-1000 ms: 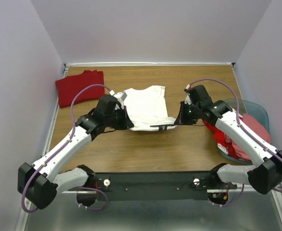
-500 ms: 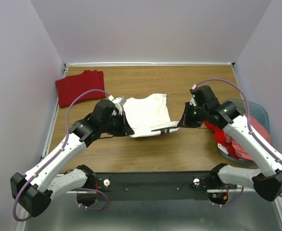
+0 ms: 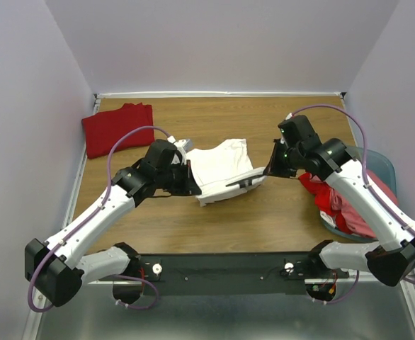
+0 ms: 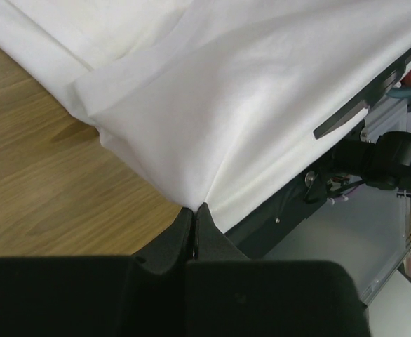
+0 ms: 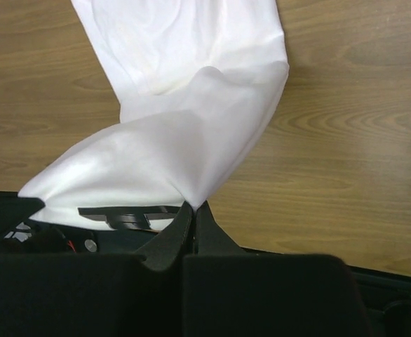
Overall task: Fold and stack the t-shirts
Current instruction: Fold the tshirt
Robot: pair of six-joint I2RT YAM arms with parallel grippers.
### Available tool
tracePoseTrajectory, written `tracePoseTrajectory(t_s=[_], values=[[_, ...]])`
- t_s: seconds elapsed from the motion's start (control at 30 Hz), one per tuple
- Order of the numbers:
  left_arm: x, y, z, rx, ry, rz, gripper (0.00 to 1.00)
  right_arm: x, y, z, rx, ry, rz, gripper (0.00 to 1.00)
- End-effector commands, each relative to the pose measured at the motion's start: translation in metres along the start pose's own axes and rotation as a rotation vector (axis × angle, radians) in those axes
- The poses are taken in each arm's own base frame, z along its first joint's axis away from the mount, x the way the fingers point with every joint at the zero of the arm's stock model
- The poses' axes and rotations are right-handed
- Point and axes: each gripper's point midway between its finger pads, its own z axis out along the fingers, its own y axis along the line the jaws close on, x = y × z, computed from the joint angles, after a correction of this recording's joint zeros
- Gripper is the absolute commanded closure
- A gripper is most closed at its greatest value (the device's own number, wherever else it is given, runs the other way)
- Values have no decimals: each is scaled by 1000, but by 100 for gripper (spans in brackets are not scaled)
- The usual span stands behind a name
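The large white t-shirt [image 3: 223,168] hangs partly lifted over the middle of the wooden table [image 3: 214,227], stretched between both grippers. My left gripper [image 3: 191,185] is shut on its near left corner; the pinched cloth [image 4: 212,119] shows in the left wrist view above the gripper [image 4: 194,208]. My right gripper [image 3: 270,170] is shut on its near right corner, seen in the right wrist view [image 5: 193,205] with the white cloth [image 5: 184,140] draping away. A dark red t-shirt [image 3: 117,127] lies folded at the far left. Red and pink t-shirts [image 3: 349,202] are piled in the bin.
A teal plastic bin [image 3: 381,166] stands at the right table edge under the right arm. White walls close in the back and both sides. The black arm base rail [image 3: 222,269] runs along the near edge.
Both grippers have lifted the white t-shirt's near edge a little higher, the right one more than the left.
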Motion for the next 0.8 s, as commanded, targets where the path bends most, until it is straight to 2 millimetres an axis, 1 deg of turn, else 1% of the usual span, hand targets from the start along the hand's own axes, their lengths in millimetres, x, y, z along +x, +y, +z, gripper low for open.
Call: tracePoseTrajectory(t_s=[0.0,0.07,0.2,0.27,0.43,0.53,0.6,0.67,0.7,0.73,0.77], values=[[11,-10,-12,66,45,62,100,14,-22,-14,74,25,-19,99],[19,-18,-14,118,82,73,100,18,-23,-19,66,38,-13,99],[31,-17,-17,137,127,101,100,31,-23,-28,47,91,-12,100],[34,-17,-18,140,136,107,100,35,-24,-30,51,110,-13,100],[42,-24,-29,184,157,113,100,38,-27,-45,63,127,-15,99],[45,-24,-31,188,165,113,100,42,-31,-47,76,143,-16,100],[44,-24,-31,183,158,112,100,40,-29,-46,68,134,-14,100],[35,-24,-26,172,125,109,100,35,-26,-41,63,112,-3,99],[31,-23,-23,158,107,95,100,30,-22,-40,56,92,21,100],[27,-21,-20,150,96,95,100,22,-14,-36,25,57,33,100],[21,-17,-13,126,80,97,100,20,-12,-31,16,45,46,99]])
